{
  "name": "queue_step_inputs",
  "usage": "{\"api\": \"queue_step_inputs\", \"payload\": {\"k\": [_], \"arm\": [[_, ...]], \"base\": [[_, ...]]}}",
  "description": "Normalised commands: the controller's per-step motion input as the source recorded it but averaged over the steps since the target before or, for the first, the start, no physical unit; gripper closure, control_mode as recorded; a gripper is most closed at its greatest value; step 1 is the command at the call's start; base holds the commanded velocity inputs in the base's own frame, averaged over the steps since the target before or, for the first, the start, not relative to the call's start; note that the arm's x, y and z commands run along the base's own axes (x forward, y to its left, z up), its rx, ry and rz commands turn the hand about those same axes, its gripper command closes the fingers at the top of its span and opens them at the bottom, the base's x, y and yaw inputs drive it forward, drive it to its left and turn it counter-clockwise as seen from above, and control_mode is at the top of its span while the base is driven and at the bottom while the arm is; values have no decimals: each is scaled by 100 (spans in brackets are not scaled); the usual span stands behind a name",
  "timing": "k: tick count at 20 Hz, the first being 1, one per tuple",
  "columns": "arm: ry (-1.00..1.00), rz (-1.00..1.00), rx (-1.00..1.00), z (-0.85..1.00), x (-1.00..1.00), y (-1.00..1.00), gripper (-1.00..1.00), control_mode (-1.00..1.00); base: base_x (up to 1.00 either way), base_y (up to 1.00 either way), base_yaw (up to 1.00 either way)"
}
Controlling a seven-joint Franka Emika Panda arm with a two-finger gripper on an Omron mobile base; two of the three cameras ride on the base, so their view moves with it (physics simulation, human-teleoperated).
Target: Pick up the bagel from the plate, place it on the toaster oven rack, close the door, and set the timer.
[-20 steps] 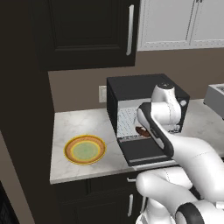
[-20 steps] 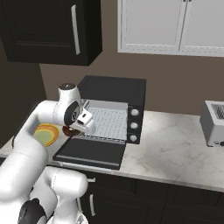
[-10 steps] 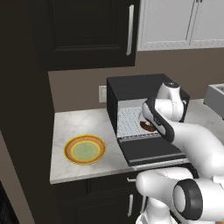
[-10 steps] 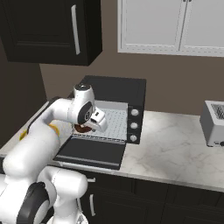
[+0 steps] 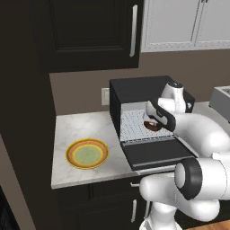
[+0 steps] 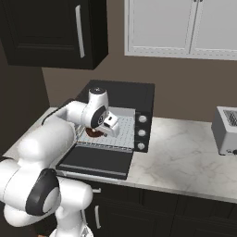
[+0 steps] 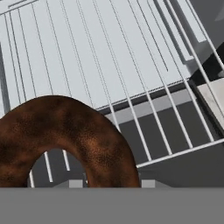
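My gripper (image 5: 151,122) is shut on the bagel (image 5: 152,126), a dark brown glazed ring, and holds it at the mouth of the toaster oven (image 5: 140,88), just above the front of the toaster oven rack (image 5: 133,126). From the right side the bagel (image 6: 94,133) hangs under the gripper (image 6: 98,131) over the rack (image 6: 123,131). In the hand view the bagel (image 7: 65,140) is close up, with the rack's wires (image 7: 109,57) behind it. The door (image 5: 155,152) lies open and flat, door (image 6: 95,162). The plate (image 5: 68,155) sits bare on the counter to the left.
Three knobs (image 6: 140,133) run down the oven's right front panel. A silver toaster (image 6: 227,129) stands on the marble counter (image 6: 185,157) far to the right. Dark and white wall cabinets (image 5: 130,31) hang above the oven.
The gripper has carried the bagel from above the open door inward and slightly up, to the front of the rack. The plate and door have not moved.
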Motion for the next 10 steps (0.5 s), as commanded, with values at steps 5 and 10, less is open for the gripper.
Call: {"api": "queue_step_inputs", "payload": {"k": [5,10], "arm": [[0,0,0,-24,31,0,100,-100],[0,0,0,-27,27,0,100,-100]], "base": [[0,0,0],[0,0,0]]}}
